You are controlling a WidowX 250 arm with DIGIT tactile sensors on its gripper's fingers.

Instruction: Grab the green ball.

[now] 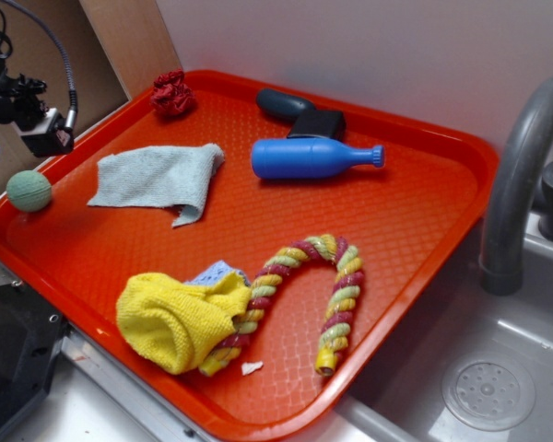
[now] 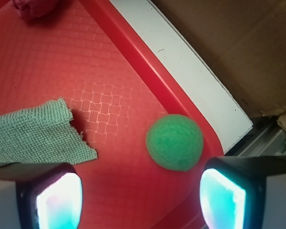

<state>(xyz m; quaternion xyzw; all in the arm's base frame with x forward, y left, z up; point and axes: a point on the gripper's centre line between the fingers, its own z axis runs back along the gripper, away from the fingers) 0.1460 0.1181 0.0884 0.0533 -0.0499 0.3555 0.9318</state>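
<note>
While the claw (image 2: pixel 140 193) hangs above the far left corner of the orange tray (image 1: pixel 415 239), its two fingers (image 2: pixel 50 195) stand spread wide and grip nothing — in the wrist view they frame the bottom edge, one at each side, with bare tray between them. In the exterior view only part of the arm's black hardware shows at the upper left edge.

At the left side of the tray the green ball (image 1: pixel 29 191) sits against the raised rim, free and untouched; in the wrist view the same ball (image 2: pixel 174 141) lies just ahead of the right-hand finger and nearer to it than to the other. Just right of the ball a pale grey-green cloth (image 1: pixel 157 177) lies flat with one corner folded down, near the ball but not touching it. Behind the cloth, close to the back rim, rests a dark red ruffled lump (image 1: pixel 172 93).

Toward the front edge a yellow cloth (image 1: pixel 178 319) is bunched up, a bit of light blue fabric peeking from behind it. A striped rope toy (image 1: pixel 336 285) — red, yellow and green — bends in an arch, one end touching the yellow cloth. Farther back a blue bottle (image 1: pixel 313 158) lies on its side, cap pointing right, with a dark object (image 1: pixel 300 110) just behind it. At the right a grey faucet (image 1: pixel 521 175) rises beside a sink (image 1: pixel 488 391).
</note>
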